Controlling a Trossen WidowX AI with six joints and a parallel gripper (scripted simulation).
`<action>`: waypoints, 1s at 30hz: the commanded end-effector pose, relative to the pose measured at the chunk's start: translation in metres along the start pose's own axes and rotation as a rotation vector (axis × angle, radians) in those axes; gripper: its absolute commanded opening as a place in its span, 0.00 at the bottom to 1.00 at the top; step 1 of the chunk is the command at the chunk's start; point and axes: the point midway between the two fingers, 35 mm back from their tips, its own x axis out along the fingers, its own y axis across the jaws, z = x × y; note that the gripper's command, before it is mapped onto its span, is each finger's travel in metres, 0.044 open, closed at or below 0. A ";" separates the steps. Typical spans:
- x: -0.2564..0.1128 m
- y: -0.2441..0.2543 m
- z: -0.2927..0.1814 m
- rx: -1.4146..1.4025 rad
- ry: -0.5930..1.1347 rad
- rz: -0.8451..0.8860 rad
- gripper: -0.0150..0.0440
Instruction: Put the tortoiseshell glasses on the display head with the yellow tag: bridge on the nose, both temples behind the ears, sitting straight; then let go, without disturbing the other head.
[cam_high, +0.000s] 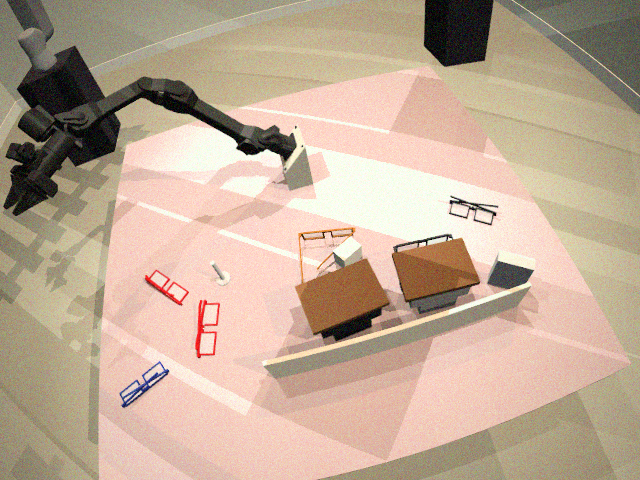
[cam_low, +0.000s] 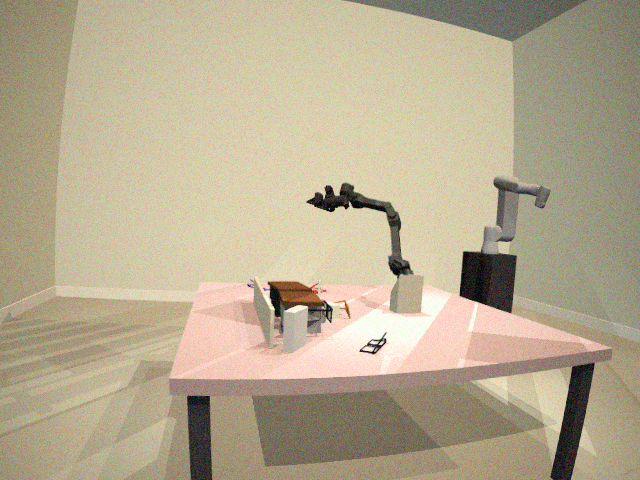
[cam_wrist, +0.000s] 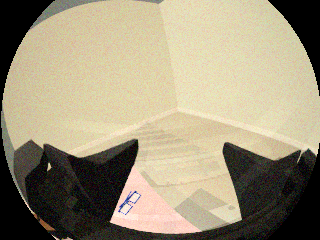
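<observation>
Orange-brown glasses, seemingly the tortoiseshell pair (cam_high: 328, 230) (cam_low: 347, 308), are in front of the left brown-topped head (cam_high: 341, 297). Their temples point toward that head, one straight and one slanting inward; whether they touch it is unclear. The right brown-topped head (cam_high: 436, 268) (cam_low: 301, 296) has a grey body and dark glasses (cam_high: 423, 241) (cam_low: 328, 311) at its front. No yellow tag can be made out. My gripper (cam_high: 10, 210) (cam_low: 308, 200) (cam_wrist: 183, 146) is open and empty, high up and far from both heads.
A long pale panel (cam_high: 398, 333) (cam_low: 263, 310) stands behind the heads. A pale block (cam_high: 347, 252) is near the left head, another (cam_high: 511, 269) (cam_low: 294, 328) beside the right. A white peg (cam_high: 217, 270), two red glasses, blue glasses (cam_high: 144, 384) (cam_wrist: 128, 202) and black glasses (cam_high: 473, 210) are around.
</observation>
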 end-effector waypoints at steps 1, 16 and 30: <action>0.000 0.000 0.000 0.000 0.000 0.000 0.98; 0.030 0.077 -0.080 0.322 0.246 0.113 0.64; -0.003 0.253 -0.235 0.847 0.857 0.081 0.59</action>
